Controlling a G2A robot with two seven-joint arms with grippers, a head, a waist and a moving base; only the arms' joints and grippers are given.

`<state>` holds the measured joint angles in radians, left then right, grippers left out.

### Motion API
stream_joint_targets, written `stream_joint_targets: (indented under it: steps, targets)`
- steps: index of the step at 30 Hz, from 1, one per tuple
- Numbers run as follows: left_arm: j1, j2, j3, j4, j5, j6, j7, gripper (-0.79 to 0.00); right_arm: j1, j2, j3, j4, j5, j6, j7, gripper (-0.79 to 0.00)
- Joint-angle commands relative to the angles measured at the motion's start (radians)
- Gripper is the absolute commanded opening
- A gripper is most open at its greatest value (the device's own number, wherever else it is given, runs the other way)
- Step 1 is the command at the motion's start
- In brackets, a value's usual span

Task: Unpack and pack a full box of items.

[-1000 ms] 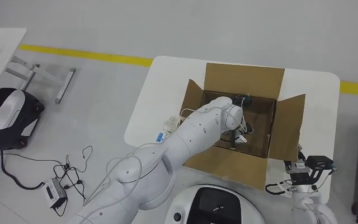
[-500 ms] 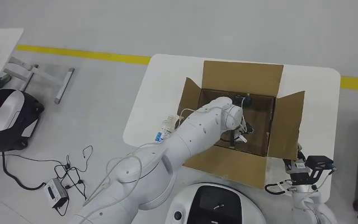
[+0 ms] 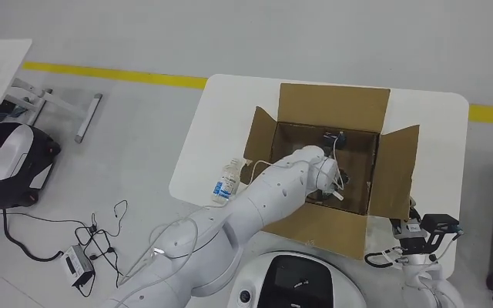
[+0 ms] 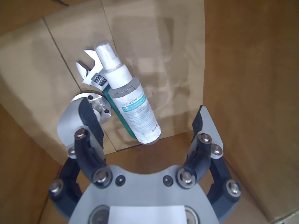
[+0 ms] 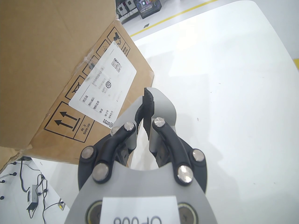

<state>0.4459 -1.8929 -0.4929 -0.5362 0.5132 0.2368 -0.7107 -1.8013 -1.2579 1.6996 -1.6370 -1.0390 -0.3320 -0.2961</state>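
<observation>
Cardboard box (image 3: 335, 104) stands open on white table (image 3: 443, 127). Left gripper (image 4: 142, 110) is down inside the box, jaws spread wide, holding nothing. On the box floor: white spray bottle (image 4: 130, 99) lying across adjustable wrench (image 4: 90, 71), round metal flange (image 4: 99, 108) touching them. Right gripper (image 5: 146, 94) is clenched on nothing, beside the box's outer wall. Second bottle (image 3: 226, 179) lies on the table outside the box.

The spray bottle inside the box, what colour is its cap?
White. The cap of the spray bottle shows best in the left wrist view.
</observation>
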Motion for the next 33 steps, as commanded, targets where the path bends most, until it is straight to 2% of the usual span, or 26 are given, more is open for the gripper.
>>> stream_joint_targets:
  steps: [1, 2, 3, 8, 10, 11, 16, 20, 22, 25, 27, 29, 33]
  targets:
    - [0.004, 0.0, -0.012, 0.001, -0.008, 0.007, 0.008, -0.219, 0.0, 0.0, 0.0, 0.0, 0.0, 0.0, 0.0, -0.785]
    - [0.005, 0.0, -0.015, 0.004, -0.005, 0.013, 0.012, -0.317, 0.0, 0.0, 0.0, 0.0, 0.0, 0.0, 0.0, -0.785]
    - [0.007, 0.0, -0.019, 0.006, -0.005, 0.015, 0.013, -0.36, 0.0, 0.0, 0.0, 0.0, 0.0, 0.0, 0.0, -0.785]
    - [0.009, -0.001, -0.032, 0.021, 0.006, 0.029, 0.015, -0.351, 0.0, 0.0, 0.0, 0.0, 0.0, 0.0, 0.0, -0.785]
    - [0.009, -0.001, -0.039, 0.023, 0.009, 0.032, 0.019, -0.36, 0.0, 0.0, 0.0, 0.0, 0.0, 0.0, 0.0, -0.785]
    - [0.009, -0.002, -0.04, 0.022, 0.013, 0.032, 0.018, -0.397, 0.0, 0.0, 0.0, 0.0, 0.0, 0.0, 0.0, -0.785]
    - [0.017, -0.005, -0.043, 0.021, 0.032, 0.039, 0.016, -0.406, 0.0, 0.0, 0.0, 0.0, 0.0, 0.0, 0.0, -0.785]
    - [0.023, -0.008, -0.05, 0.027, 0.039, 0.04, 0.022, -0.369, 0.0, 0.0, 0.0, 0.0, 0.0, 0.0, 0.0, -0.785]
    - [0.024, -0.009, -0.054, 0.03, 0.043, 0.04, 0.026, -0.403, 0.0, 0.0, 0.0, 0.0, 0.0, 0.0, 0.0, -0.785]
    - [0.027, -0.012, -0.057, 0.034, 0.05, 0.036, 0.031, -0.372, 0.0, 0.0, 0.0, 0.0, 0.0, 0.0, 0.0, -0.785]
    - [0.027, -0.014, -0.06, 0.037, 0.054, 0.032, 0.035, -0.382, 0.0, 0.0, 0.0, 0.0, 0.0, 0.0, 0.0, -0.785]
    - [0.027, -0.017, -0.063, 0.041, 0.057, 0.03, 0.037, -0.348, 0.0, 0.0, 0.0, 0.0, 0.0, 0.0, 0.0, -0.785]
    - [0.027, -0.023, -0.066, 0.055, 0.063, 0.024, 0.045, -0.385, 0.0, 0.0, 0.0, 0.0, 0.0, 0.0, 0.0, -0.785]
